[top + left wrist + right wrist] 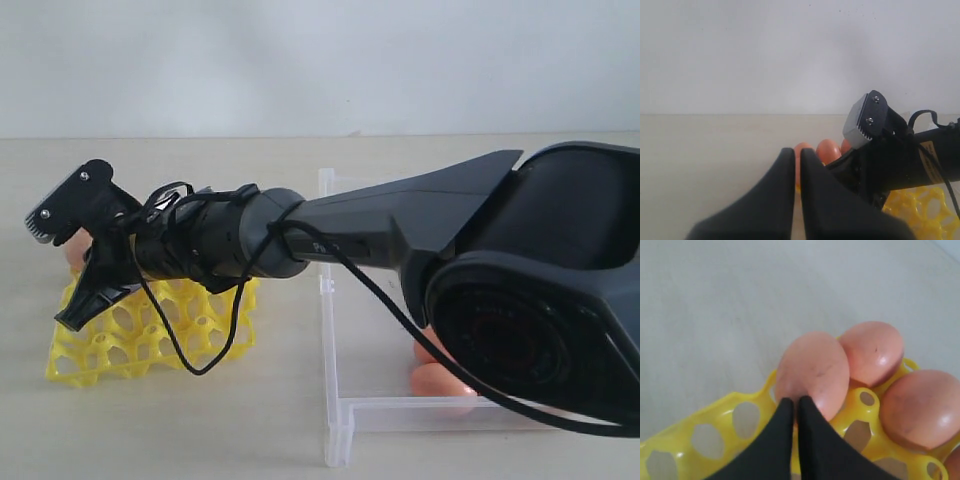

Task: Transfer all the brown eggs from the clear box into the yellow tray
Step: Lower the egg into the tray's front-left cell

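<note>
The yellow tray (120,352) lies on the left of the table. My right arm reaches across over it. The right gripper (75,312) (796,401) is shut with nothing between its fingers, and its tips stand just in front of a brown egg (812,372) seated in an edge cup of the tray (715,415). Two more brown eggs (872,352) (922,407) sit in cups beside it. The clear box (335,405) is on the right, with brown eggs (440,382) showing under the arm. My left gripper (796,151) is shut and empty, facing the tray's eggs (829,150).
The right arm's body and a looping black cable (200,340) hang over the tray and hide most of the box. Bare beige table surrounds the tray. A white wall stands behind the table.
</note>
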{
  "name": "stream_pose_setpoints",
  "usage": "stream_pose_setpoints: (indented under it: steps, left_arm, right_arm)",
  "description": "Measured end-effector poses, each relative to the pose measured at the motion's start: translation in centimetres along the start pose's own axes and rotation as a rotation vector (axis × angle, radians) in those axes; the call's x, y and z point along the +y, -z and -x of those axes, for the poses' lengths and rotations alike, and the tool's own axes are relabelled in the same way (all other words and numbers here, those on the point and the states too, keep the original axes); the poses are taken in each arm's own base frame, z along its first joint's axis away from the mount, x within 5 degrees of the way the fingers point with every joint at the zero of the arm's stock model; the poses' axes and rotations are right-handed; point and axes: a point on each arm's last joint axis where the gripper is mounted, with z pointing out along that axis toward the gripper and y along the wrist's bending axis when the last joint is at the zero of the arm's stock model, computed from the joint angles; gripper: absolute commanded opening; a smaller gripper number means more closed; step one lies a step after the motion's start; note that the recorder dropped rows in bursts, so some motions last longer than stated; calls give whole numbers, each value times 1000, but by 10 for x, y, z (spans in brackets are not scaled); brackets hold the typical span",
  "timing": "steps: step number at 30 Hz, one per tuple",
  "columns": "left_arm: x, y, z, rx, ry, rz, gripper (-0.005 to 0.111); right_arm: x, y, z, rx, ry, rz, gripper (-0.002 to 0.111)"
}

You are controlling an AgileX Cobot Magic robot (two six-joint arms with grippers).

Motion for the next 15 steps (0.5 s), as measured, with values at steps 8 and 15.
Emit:
stream_pose_setpoints:
  steps: [8, 15]
  left_arm:
    - [0, 0, 0, 0, 0, 0, 4]
    - [0, 0, 0, 0, 0, 0, 4]
  right_arm:
    - [-1, -1, -1, 1, 0, -10, 0]
    - [-3, 3, 5, -11, -1, -22, 0]
